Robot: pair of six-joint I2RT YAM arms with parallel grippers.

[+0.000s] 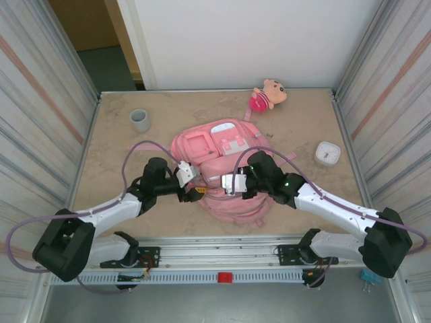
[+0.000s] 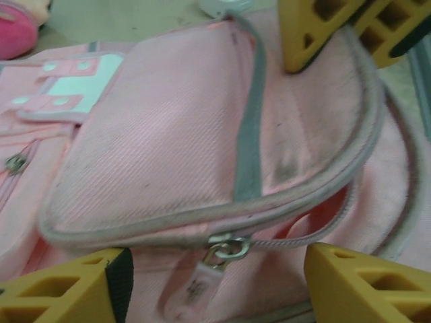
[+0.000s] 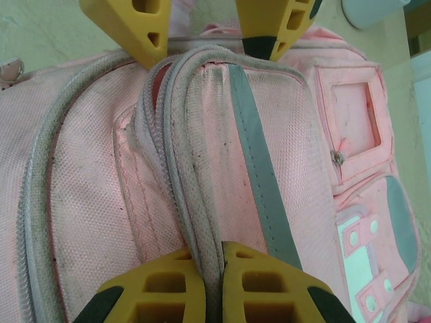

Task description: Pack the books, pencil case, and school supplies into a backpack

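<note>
A big pink cloth backpack (image 1: pixel 202 145) lies flat in the middle of the tan table (image 1: pixel 303 121), with both arms reaching over its near end.

The left gripper (image 2: pixel 217 269) hangs just above the bag. Its yellow fingers (image 2: pixel 67 286) are spread wide apart. A small silver zip pull (image 2: pixel 225 247) with a see-through pink tab (image 2: pixel 192 289) sits between them. The fingers are not touching it.

The right gripper (image 3: pixel 213 259) is on the other side of the same flap. Its jaws are pressed close together and pinch the thick grey corded edge (image 3: pixel 195 202) of the backpack. A grey stripe (image 3: pixel 259 168) runs down the flap next to that edge.

A small grey cup (image 1: pixel 140 120) stands at the far left of the table. A pink plush doll (image 1: pixel 268 94) lies at the back by the wall. A white box with round corners (image 1: pixel 328 153) sits on the right, well apart from the bag.
</note>
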